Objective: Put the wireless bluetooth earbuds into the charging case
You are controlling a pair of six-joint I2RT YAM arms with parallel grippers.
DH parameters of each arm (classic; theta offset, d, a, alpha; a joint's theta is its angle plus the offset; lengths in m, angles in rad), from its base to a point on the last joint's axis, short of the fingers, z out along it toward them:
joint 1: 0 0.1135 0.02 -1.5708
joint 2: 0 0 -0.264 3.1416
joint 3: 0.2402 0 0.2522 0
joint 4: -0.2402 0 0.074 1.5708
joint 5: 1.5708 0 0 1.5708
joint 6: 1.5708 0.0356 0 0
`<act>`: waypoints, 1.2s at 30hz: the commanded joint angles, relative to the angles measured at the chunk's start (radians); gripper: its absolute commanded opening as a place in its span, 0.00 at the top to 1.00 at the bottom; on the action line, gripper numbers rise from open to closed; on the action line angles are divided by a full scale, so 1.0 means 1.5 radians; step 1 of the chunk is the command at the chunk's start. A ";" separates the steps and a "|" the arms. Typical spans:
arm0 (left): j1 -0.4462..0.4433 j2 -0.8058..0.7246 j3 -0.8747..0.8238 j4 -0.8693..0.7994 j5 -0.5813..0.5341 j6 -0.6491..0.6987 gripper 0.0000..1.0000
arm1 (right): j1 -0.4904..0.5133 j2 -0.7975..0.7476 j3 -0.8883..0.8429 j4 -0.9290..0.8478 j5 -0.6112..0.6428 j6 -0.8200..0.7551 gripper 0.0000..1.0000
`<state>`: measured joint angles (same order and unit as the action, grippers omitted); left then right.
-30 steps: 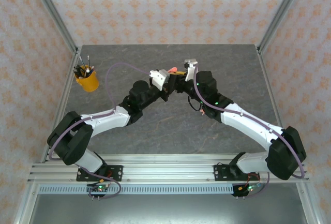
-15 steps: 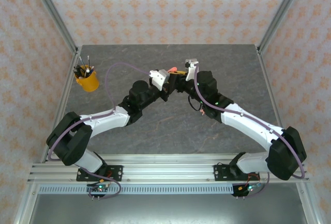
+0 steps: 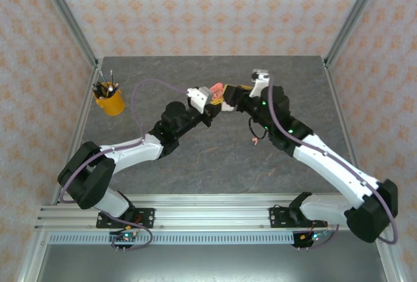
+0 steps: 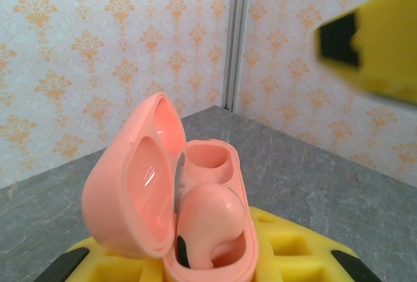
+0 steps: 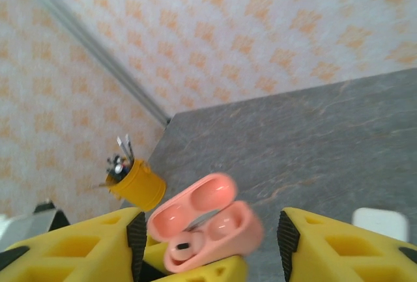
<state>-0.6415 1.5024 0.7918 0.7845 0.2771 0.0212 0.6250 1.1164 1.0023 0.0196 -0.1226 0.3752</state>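
Left wrist view: your left hand (image 4: 208, 272) grips the case (image 4: 150, 184), lid open. One pink earbud (image 4: 210, 220) sits in the case's near socket; the far socket is empty. Your right hand (image 5: 210, 230) is open, up and to the right of the case. The task looks about half done: one earbud is left to seat.
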 commanded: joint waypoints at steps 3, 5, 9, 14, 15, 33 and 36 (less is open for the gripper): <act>-0.004 -0.032 -0.016 0.039 -0.020 0.014 1.00 | -0.048 -0.058 0.021 -0.187 0.093 0.067 0.42; -0.004 -0.037 -0.020 0.036 -0.021 0.015 1.00 | -0.058 -0.052 0.031 -0.264 0.112 0.080 0.42; -0.004 -0.052 -0.030 0.028 -0.022 0.018 1.00 | -0.069 -0.005 0.057 -0.416 0.133 0.099 0.42; -0.004 -0.078 -0.044 0.009 -0.025 0.027 1.00 | -0.080 0.075 0.052 -0.524 0.130 0.146 0.42; -0.004 -0.084 -0.048 0.005 -0.026 0.029 1.00 | -0.081 0.090 0.047 -0.536 0.133 0.162 0.42; -0.004 -0.147 -0.082 -0.033 -0.032 0.044 1.00 | -0.095 0.369 0.078 -0.521 0.091 0.000 0.45; -0.004 -0.146 -0.083 -0.033 -0.033 0.045 1.00 | -0.099 0.383 0.081 -0.505 0.080 -0.007 0.46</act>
<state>-0.6415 1.3045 0.6777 0.7303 0.2493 0.0624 0.4847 1.6779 1.0943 -0.7414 0.0071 0.4007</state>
